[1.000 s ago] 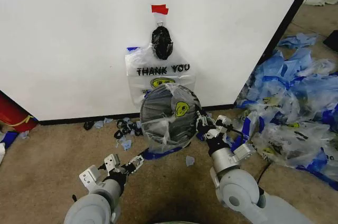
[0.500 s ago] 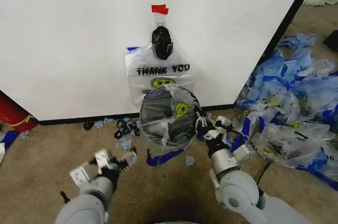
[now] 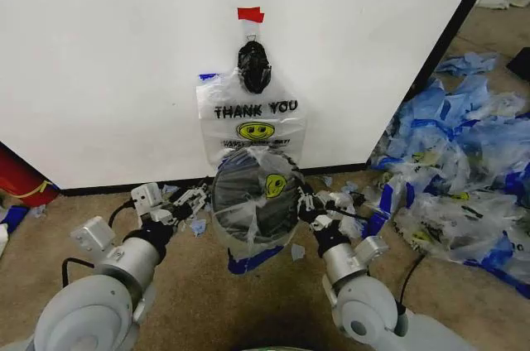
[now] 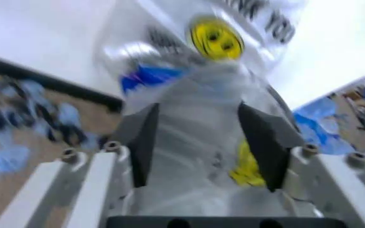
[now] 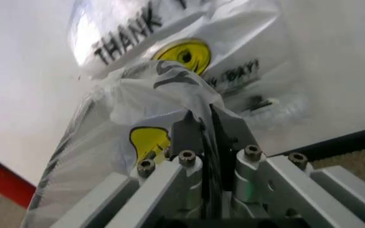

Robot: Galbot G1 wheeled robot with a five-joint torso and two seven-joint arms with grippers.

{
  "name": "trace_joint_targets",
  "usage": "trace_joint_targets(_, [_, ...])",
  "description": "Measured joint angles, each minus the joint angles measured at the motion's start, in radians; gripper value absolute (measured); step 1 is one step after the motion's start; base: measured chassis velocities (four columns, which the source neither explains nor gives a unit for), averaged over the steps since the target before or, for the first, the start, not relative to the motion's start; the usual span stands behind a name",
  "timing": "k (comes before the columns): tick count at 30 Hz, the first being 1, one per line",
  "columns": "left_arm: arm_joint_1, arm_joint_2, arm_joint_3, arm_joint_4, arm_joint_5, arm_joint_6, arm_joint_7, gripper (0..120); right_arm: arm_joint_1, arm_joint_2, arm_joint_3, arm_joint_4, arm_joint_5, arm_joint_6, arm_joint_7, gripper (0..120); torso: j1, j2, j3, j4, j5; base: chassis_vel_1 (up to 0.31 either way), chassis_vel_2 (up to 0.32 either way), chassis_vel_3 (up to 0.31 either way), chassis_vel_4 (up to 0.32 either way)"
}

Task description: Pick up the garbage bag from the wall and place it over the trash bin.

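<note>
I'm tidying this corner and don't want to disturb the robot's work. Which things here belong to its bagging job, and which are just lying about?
In the job:
- garbage bag, draped over the bin
- trash bin
- right gripper, shut on the bag's edge
- left gripper, open beside the bin

Lying about:
- pile of blue-and-clear bags
- black bundle on the wall
- floor scraps

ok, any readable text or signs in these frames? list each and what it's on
"THANK YOU": black print on the clear bag hanging on the wall, under a black bundle.
Yellow smiley face, a sign rather than text: on that hanging bag and on the garbage bag stretched over the trash bin.
Smaller print below the smiley: too blurred to read.
</note>
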Motion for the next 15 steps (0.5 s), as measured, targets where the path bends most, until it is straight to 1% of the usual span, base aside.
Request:
trace_joint_targets(5, [-0.019,0.028,0.027,0.001,-0.103,-0.012,0.037,27,0.019,-0.010,-0.043,-0.011,-0.020,-0.003,-0.001,0,0.000,0.000,0.000,0.0000,0.0001,0.000,0.000,0.000,0.000])
trace_joint_targets(6, [-0.019,0.028,0.027,0.001,-0.103,-0.012,0.037,27,0.019,-0.010,-0.043,-0.011,-0.020,-0.003,-0.001,0,0.000,0.000,0.000,0.0000,0.0001,0.000,0.000,0.000,0.000])
trace_joint_targets(8, [-0.031,0.043,0.036,0.002,-0.154,-0.015,0.056,18,0.031,-0.013,-0.065,-0.021,-0.033,-0.004,-0.002,0,0.000,0.000,0.000,-0.0001,0.0001,0.000,0.000,0.000,0.000])
trace_joint_targets(10, [-0.037,0.056,0.046,0.002,-0.193,-0.016,0.068,11,0.044,-0.017,-0.089,-0.030,-0.053,-0.005,-0.005,0,0.000,0.000,0.000,0.0000,0.0003,0.000,0.000,0.000,0.000])
trace_joint_targets(12, [-0.040,0.066,0.057,0.003,-0.219,-0.016,0.077,1,0.061,-0.020,-0.110,-0.038,-0.079,-0.010,-0.010,0,0.000,0.000,0.000,-0.0001,0.0002,0.000,0.000,0.000,0.000])
trace_joint_targets(15, [-0.040,0.066,0.067,0.003,-0.232,-0.017,0.080,0,0.076,-0.021,-0.122,-0.046,-0.104,-0.014,-0.018,0,0.000,0.000,0.000,0.0000,0.0002,0.000,0.000,0.000,0.000])
